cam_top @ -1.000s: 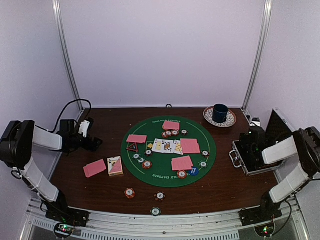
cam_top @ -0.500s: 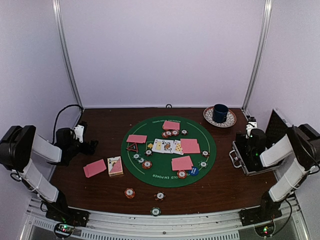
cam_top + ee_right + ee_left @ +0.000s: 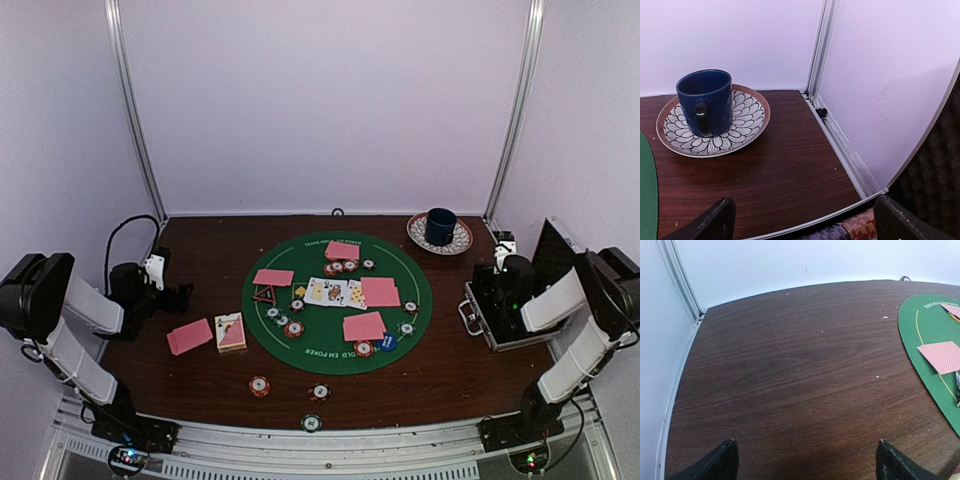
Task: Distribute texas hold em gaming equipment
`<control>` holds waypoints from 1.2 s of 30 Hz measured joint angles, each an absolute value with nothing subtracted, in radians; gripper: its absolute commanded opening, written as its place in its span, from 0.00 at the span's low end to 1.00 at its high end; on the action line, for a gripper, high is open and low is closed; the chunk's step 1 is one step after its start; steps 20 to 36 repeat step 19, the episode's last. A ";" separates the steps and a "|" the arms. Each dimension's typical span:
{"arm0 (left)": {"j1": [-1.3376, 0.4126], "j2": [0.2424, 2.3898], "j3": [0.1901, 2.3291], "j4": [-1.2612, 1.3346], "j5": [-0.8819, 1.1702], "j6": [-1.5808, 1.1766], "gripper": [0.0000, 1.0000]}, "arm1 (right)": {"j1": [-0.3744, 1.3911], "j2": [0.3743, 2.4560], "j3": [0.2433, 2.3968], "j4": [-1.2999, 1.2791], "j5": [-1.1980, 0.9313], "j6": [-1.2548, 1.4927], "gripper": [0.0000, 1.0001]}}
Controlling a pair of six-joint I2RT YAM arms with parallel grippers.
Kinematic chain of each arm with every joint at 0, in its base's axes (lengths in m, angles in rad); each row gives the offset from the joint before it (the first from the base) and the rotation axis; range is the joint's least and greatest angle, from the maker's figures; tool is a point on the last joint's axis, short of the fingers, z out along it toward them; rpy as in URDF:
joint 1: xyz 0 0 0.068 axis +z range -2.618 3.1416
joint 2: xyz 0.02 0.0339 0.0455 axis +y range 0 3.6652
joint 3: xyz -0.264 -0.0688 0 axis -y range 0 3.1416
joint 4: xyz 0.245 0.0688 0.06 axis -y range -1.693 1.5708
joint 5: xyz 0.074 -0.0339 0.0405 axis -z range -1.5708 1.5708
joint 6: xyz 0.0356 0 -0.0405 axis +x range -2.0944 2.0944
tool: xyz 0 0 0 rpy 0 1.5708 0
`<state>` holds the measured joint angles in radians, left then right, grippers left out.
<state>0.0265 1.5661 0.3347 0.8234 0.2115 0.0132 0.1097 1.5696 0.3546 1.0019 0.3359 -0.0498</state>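
Pink-backed cards lie on the green mat [image 3: 420, 300]: one at the left [image 3: 273, 277], one at the top [image 3: 342, 251], two at the right [image 3: 380, 291]. Another pink card [image 3: 189, 336] lies off the mat beside a card box [image 3: 230, 332]. Striped chips sit on the mat [image 3: 294, 328] and near the front edge [image 3: 259, 385]. A blue disc [image 3: 388, 342] and the triangle marker [image 3: 264, 294] lie on the mat. My left gripper [image 3: 182, 293] [image 3: 806, 457] is open and empty over bare wood. My right gripper [image 3: 498, 264] [image 3: 805, 215] is open and empty above the case's far rim.
A dark blue cup [image 3: 705, 100] stands on a patterned saucer [image 3: 742, 125] at the back right. The open metal-edged case [image 3: 497, 318] at the right holds rows of chips [image 3: 860, 227]. Face-up cards [image 3: 335, 292] lie mid-mat. Walls close in left, back and right.
My left arm has drawn back toward the left edge of the table. My right gripper has shifted a little toward the back over the case. Nothing on the table moved.
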 measured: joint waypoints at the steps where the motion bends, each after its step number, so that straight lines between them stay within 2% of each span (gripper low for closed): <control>1: 0.027 1.566 0.335 0.824 0.211 0.013 0.97 | 0.110 1.570 0.355 1.002 0.336 -0.050 0.99; 36: 0.027 1.566 0.335 0.838 0.205 0.012 0.98 | 0.109 1.570 0.355 0.997 0.319 -0.049 1.00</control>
